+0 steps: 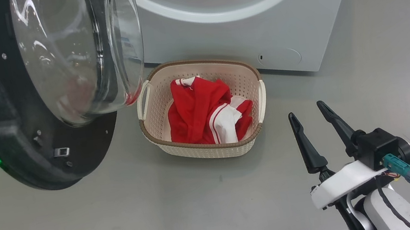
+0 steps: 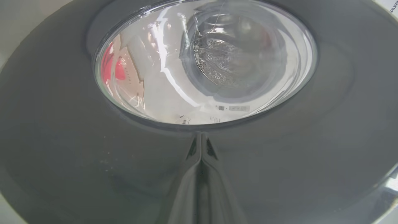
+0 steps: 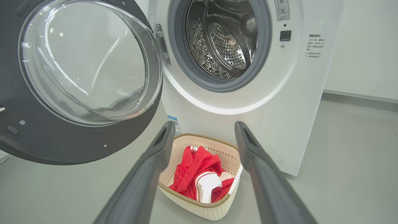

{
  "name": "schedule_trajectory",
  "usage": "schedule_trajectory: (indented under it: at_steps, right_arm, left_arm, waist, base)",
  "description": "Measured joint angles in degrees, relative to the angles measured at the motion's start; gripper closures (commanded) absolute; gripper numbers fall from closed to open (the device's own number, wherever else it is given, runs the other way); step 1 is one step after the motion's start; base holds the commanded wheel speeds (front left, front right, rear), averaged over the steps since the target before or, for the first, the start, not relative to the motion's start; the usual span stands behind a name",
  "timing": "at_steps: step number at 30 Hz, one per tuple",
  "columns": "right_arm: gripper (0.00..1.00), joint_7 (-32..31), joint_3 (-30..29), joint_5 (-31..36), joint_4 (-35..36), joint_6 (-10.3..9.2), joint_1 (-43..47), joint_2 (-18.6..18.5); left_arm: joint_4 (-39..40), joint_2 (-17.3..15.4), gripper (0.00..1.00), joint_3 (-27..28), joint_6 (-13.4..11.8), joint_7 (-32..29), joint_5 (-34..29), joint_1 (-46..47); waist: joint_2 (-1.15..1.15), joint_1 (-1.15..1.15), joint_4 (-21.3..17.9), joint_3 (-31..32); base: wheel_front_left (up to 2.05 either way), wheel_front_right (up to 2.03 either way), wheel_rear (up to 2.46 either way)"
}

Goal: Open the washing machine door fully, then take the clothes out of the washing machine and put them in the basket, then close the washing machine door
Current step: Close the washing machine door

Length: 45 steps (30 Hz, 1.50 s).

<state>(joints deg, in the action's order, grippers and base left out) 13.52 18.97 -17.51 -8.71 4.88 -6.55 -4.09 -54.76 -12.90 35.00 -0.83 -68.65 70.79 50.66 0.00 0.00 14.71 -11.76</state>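
- Two hands in two states: the left hand (image 2: 201, 137) is pinched fully closed on nothing. Its tips point at, and seem to touch, the outer face of the large round glossy black washing machine door (image 2: 77, 168), just below the bulging clear glass porthole (image 2: 174, 93).
- The right hand (image 1: 306, 110) is spread wide and empty over the grey floor (image 1: 124, 226). It is well apart from the door, with its fingers aimed toward the small cream perforated plastic basket (image 1: 161, 109).
- The door stands open to the left of the big white front-loading washing machine (image 3: 295, 99), hinged on the edge beside the opening. It lies between the left hand and the machine, so the left hand is nearer. A push straight ahead should swing it shut.
- The door's inner face is a dark ring, and the porthole bulges toward the basket's left handle. Whether it clears that handle I cannot tell.
- The basket sits on the floor just before the machine and holds the bunched soft red clothes (image 1: 196, 112) with white stripes. The perforated steel drum (image 3: 224, 46) looks empty.
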Motion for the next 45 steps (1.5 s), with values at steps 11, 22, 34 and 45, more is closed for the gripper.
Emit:
schedule_trajectory:
  at_steps: [11, 22, 34, 45]
  right_arm:
    - [0.00, 0.2, -0.1, -0.1, -0.4, -0.09, 0.3, 0.1]
    - [0.00, 0.3, -0.1, -0.4, -0.6, -0.48, 0.7, 0.1]
    - [0.00, 0.4, -0.4, -0.6, -1.2, -0.51, 1.4, 0.3]
    - [0.00, 0.4, 0.4, -0.7, -1.3, -0.48, 2.1, 0.4]
  left_arm:
    - [3.8, 5.2, 1.00, -1.0, 1.5, -6.6, 2.4, -4.0]
    - [11.0, 6.9, 1.00, -1.0, 3.8, -5.9, 2.2, -7.9]
    - [23.5, 3.5, 1.00, -7.6, 8.2, 8.5, -12.5, -17.7]
    - [47.7, -7.0, 1.00, -27.1, 8.2, 31.2, -30.8, -29.8]
  waist:
    - [0.00, 0.00, -0.4, 0.8]
    - [0.00, 0.00, -0.6, 1.3]
    - [0.00, 0.00, -0.1, 3.1]
    - [0.00, 0.00, 0.2, 3.8]
  base:
    - [0.00, 0.00, 0.00]
    - [0.00, 0.00, 0.00]
    - [0.00, 0.00, 0.00]
    - [0.00, 0.00, 0.00]
